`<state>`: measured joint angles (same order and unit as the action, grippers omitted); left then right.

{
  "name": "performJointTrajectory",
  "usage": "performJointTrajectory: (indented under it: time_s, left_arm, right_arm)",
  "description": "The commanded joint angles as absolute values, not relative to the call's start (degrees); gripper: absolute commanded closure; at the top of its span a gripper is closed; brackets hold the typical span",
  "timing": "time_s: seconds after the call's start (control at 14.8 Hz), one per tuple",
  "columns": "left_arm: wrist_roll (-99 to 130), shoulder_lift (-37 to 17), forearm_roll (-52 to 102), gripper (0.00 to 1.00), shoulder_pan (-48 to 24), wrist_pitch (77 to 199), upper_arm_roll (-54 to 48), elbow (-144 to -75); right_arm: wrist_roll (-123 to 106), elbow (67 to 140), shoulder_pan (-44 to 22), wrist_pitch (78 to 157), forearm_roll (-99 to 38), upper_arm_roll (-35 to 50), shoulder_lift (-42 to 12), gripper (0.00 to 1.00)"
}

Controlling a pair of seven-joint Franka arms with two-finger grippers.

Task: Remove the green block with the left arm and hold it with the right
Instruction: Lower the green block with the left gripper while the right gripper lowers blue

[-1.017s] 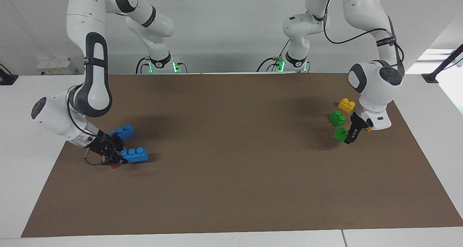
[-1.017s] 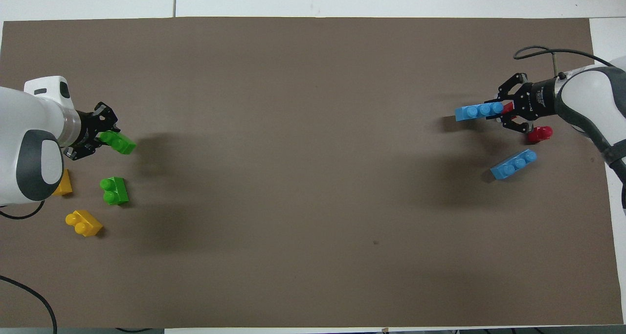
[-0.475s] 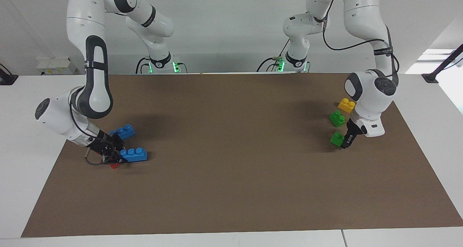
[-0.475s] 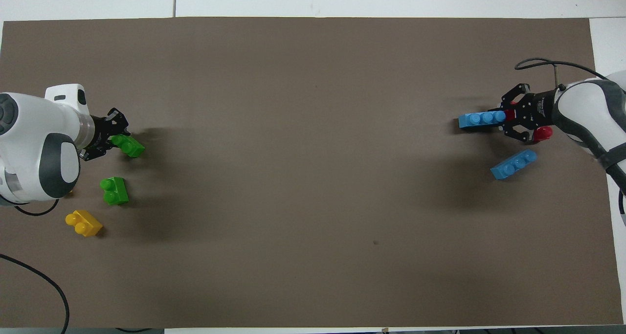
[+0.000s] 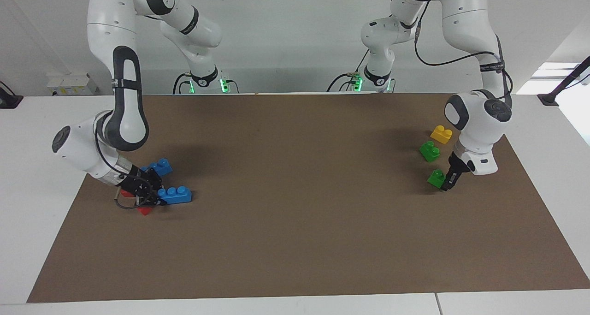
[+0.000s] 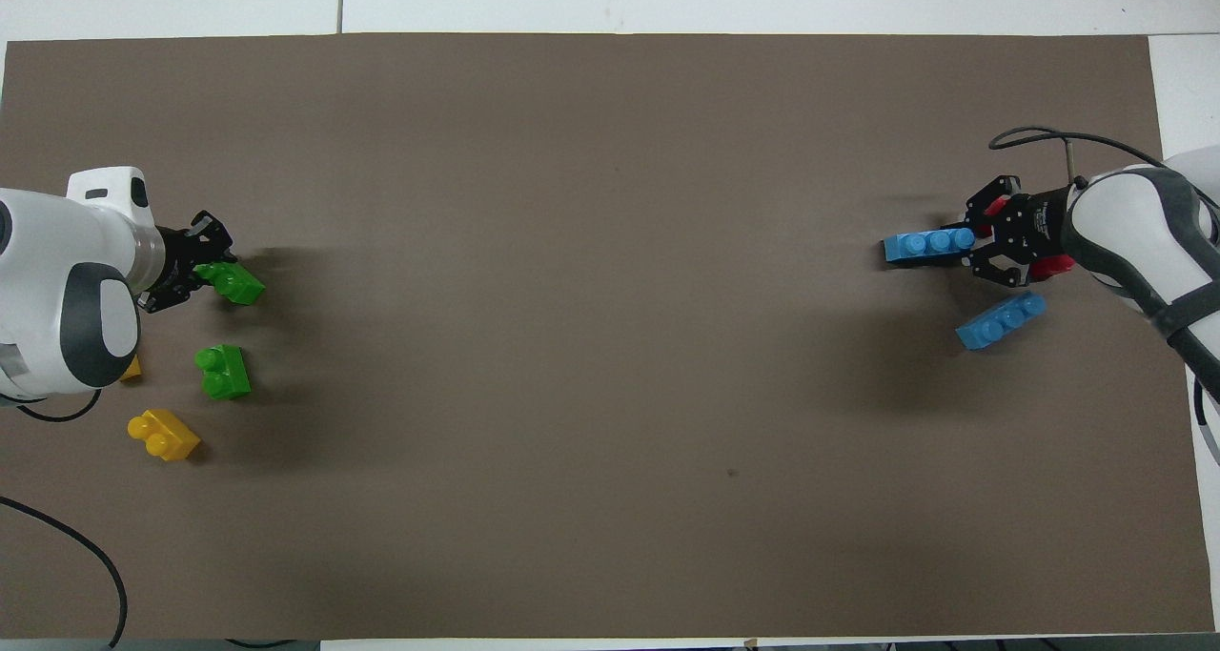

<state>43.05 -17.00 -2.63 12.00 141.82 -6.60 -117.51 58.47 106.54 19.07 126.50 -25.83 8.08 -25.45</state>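
My left gripper [image 5: 447,183] [image 6: 191,272] is shut on one end of a small green block [image 5: 435,178] [image 6: 230,282], held low at the mat at the left arm's end of the table. Whether this block touches the mat I cannot tell. A second green block [image 5: 429,151] [image 6: 223,372] lies on the mat a little nearer to the robots. At the right arm's end, my right gripper [image 5: 151,198] [image 6: 984,247] is shut on a blue three-stud brick [image 5: 175,195] [image 6: 928,245], low over the mat.
A yellow brick [image 5: 441,133] [image 6: 164,435] lies nearer to the robots than the green blocks. Another yellow piece [image 6: 131,369] peeks from under the left arm. A second blue brick [image 5: 159,166] [image 6: 1001,319] and a red piece [image 5: 145,210] [image 6: 1050,268] sit by the right gripper.
The left gripper has sunk lower with the green block, swinging slightly toward the table's middle and back. The right gripper has shifted a little toward the robots with the blue brick.
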Motion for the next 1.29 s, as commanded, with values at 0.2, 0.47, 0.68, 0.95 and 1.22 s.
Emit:
performJointTrajectory:
  time_s: [0.2,0.47,0.68,0.95,1.22]
  left_arm:
    - [40.0,-17.3,-1.4,0.00,12.5,143.2,-6.8,-118.4]
    - [40.0,-15.2,-1.4,0.00,12.3,138.2,-6.9,-117.3]
    - [40.0,-11.9,-1.4,0.00,12.1,133.3,-7.0,-116.1]
    - [40.1,-8.5,-1.4,0.00,11.3,126.0,-7.1,-111.5]
    - [34.5,-8.0,-3.7,0.00,7.8,119.1,-6.9,-102.0]
  right_arm:
    - [57.8,110.1,19.3,126.8,-25.1,8.4,-23.3,1.00]
    - [58.3,109.1,19.2,126.7,-25.1,8.4,-23.2,0.22]
    - [59.0,108.2,19.2,125.2,-25.0,8.4,-21.2,0.12]
    - [59.4,104.7,19.3,120.7,-25.0,8.3,-18.7,0.08]
    - [59.6,100.8,19.6,117.0,-20.3,8.3,-15.4,0.07]
